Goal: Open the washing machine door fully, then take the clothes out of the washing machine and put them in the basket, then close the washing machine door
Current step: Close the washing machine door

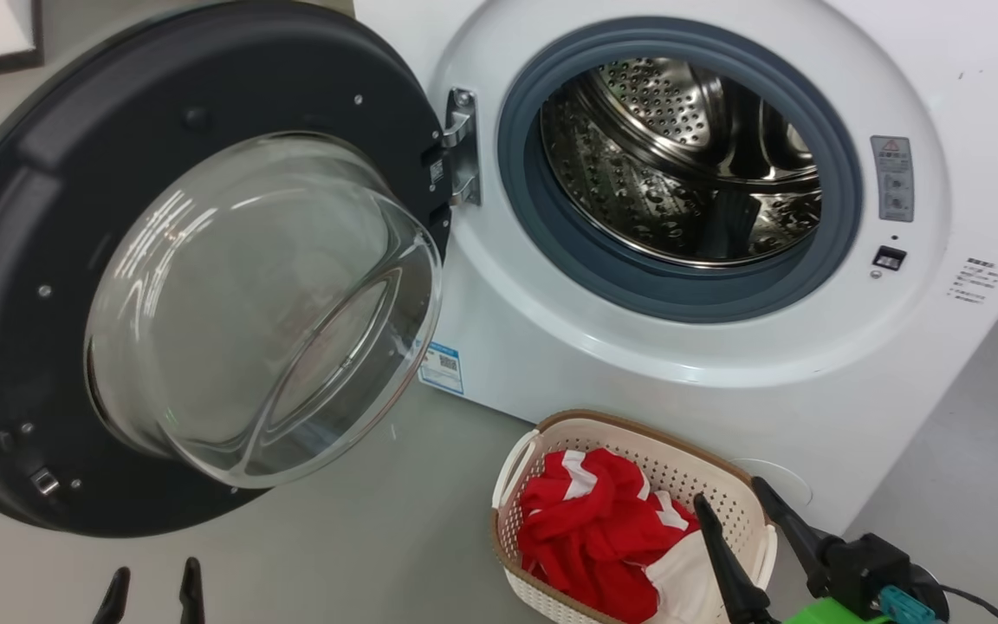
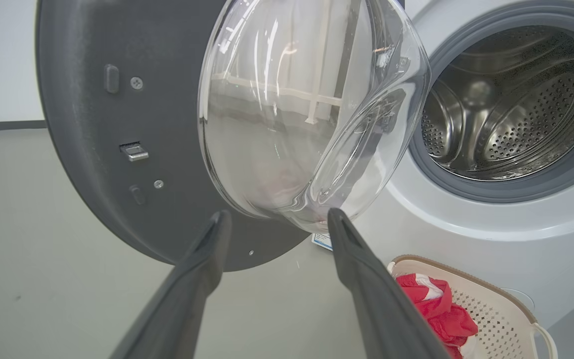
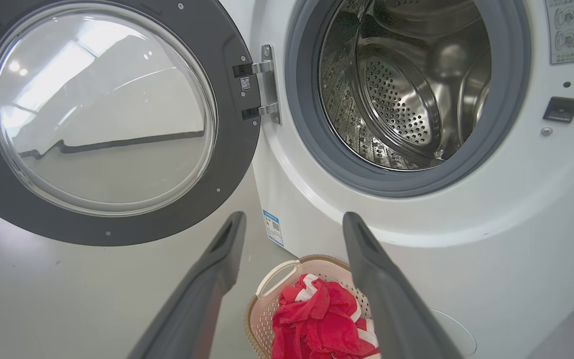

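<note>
Looking at the layout, the unloading part seemed done: the clothes [image 1: 590,529] sat bunched in the basket [image 1: 638,433], and the drum [image 1: 681,165] was bare steel as far as could be seen. The basket was parked on the floor right against the front of the washing machine [image 1: 551,347], just below the opening. That made sense, since it's a short drop from drum to basket.

The washing machine door [image 1: 256,303] hung swung wide out to the left on its hinge [image 1: 462,147], glass bowl bulging toward the head camera. That kept it well clear of the opening, so nothing blocked a reach inside.

Both grippers were empty. The left gripper [image 1: 157,568] sat low at the bottom left with its fingers spread and nothing between them. Its own wrist view had it aimed at the lower edge of the glass bowl, close, though touching or not couldn't be told. The right gripper [image 1: 729,490] hovered over the right end of the basket, jaws wide apart.

Closing the door looked like the only job left, and the left arm was probably better placed to push it round. Whether the door's sweep would clear the basket was hard to say.
</note>
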`<state>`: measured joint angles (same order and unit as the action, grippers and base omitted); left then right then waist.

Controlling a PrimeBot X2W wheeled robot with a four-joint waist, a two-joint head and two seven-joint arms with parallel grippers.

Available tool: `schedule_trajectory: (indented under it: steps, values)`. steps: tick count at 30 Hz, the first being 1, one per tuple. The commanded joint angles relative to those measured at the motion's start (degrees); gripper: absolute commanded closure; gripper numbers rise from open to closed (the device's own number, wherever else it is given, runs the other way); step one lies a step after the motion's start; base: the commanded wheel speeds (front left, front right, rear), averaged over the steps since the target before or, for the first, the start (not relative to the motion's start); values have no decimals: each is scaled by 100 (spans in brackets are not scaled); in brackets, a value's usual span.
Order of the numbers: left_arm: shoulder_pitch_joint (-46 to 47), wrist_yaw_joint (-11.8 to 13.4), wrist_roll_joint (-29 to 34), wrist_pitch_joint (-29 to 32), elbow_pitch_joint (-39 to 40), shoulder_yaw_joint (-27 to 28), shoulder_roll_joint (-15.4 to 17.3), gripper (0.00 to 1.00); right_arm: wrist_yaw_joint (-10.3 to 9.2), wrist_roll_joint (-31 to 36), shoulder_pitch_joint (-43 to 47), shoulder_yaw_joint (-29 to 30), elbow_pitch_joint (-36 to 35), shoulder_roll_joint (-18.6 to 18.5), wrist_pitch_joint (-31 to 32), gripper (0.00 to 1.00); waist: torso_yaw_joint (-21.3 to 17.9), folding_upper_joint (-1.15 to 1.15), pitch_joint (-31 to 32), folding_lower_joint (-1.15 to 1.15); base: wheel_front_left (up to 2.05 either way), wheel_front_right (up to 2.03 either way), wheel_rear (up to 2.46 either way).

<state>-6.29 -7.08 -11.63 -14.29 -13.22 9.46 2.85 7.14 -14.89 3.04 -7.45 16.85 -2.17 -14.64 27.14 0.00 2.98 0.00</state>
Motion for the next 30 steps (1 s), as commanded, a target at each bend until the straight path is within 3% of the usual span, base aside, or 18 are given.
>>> schedule_trajectory:
  steps: [1, 10, 23, 24, 25, 28, 30]
  values:
    - [42, 56, -25, -71, 199, 244, 28, 0, 35, -73, -378, -233, -69, -98, -36, 0, 135, 0, -107, 0, 0, 0, 0]
    - [1, 153, -175, -71, 382, 380, 6, 0, 35, -168, -836, -642, 167, -197, -36, 0, 254, 0, -271, 0, 0, 0, 0]
    - [15, 224, -495, -71, 599, 283, 4, 0, 35, -237, -891, -708, 214, -199, -36, 0, 258, 0, -283, 0, 0, 0, 0]
    - [28, 212, -527, -71, 646, 286, 3, 8, 35, -237, -870, -692, 206, -196, -36, 0, 254, 0, -278, 0, 0, 0, 0]
    - [48, 196, -586, -71, 699, 299, 3, 52, 35, -236, -850, -676, 198, -194, -36, 0, 252, 0, -275, 0, 0, 0, 0]
    - [155, 133, -746, -71, 963, 427, 3, 100, 35, -227, -790, -620, 174, -186, -36, 0, 245, 0, -275, 0, 0, 0, 0]
    - [276, 78, -776, -71, 1253, 576, 4, 100, 35, -218, -751, -582, 158, -179, -36, 0, 241, 0, -272, 0, 0, 0, 0]
